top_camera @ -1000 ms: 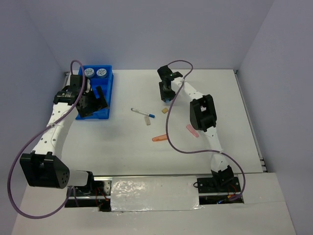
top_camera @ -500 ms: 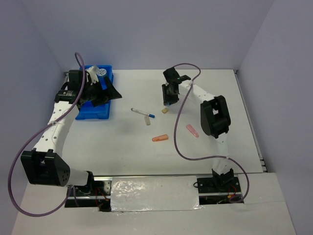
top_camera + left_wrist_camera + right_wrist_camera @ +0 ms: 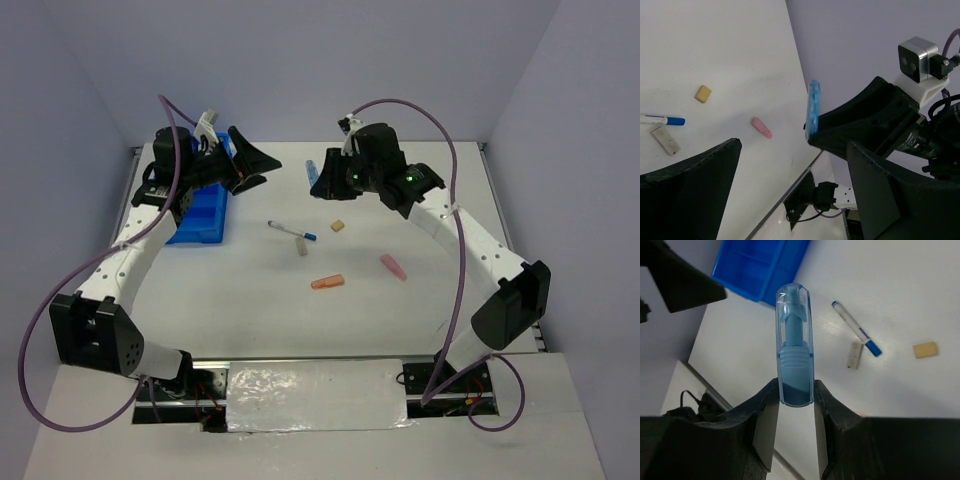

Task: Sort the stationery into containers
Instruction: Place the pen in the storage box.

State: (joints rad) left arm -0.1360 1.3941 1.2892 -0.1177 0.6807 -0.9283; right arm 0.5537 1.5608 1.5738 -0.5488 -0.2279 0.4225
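My right gripper (image 3: 795,390) is shut on a light-blue stick (image 3: 795,350) and holds it high above the table, pointing left (image 3: 312,170). My left gripper (image 3: 255,165) is open and empty, raised beside the blue tray (image 3: 200,218) and facing the stick (image 3: 813,107) a short way off. On the table lie a white pen with a blue cap (image 3: 291,231), a beige eraser (image 3: 338,226), a grey eraser (image 3: 302,248), an orange stick (image 3: 327,283) and a pink stick (image 3: 393,266). The tape rolls are hidden behind the left arm.
The tray sits at the far left of the table, its back half covered by the left arm. The back wall rises close behind both grippers. Purple cables loop off both arms. The loose items lie in the middle of the table.
My right gripper has risen from the table with the light-blue stick and swung left. My left gripper has lifted from over the tray and turned right towards it.
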